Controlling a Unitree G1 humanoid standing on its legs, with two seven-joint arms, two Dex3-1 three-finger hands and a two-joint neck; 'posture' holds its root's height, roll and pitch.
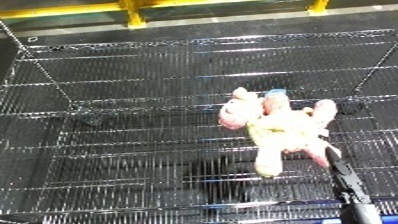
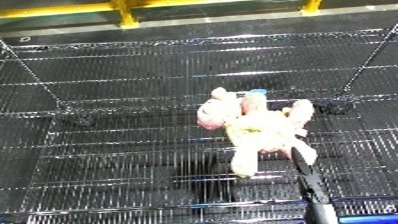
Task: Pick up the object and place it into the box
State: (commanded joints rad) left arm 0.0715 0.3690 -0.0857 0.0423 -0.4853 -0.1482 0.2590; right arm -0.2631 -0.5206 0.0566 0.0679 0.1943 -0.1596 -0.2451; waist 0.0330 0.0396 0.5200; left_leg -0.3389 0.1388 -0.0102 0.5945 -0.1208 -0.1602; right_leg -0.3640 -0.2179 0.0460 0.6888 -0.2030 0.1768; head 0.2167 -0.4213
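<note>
A pink and pale yellow plush toy (image 1: pixel 280 127) lies inside the black wire bin (image 1: pixel 204 42), right of its middle, head toward the left and limbs toward both the far side and me. From the lower right corner my right hand (image 1: pixel 345 180) reaches in; only straight black fingers show. Their tips are at the toy's near leg, and nothing is curled round the toy. My left hand shows in neither view.
The bin's wire walls slope up on the left (image 1: pixel 44 75) and right (image 1: pixel 378 65); its near rim (image 1: pixel 178 207) crosses the bottom of the view. Beyond the bin are a dark floor and yellow rails (image 1: pixel 133 15).
</note>
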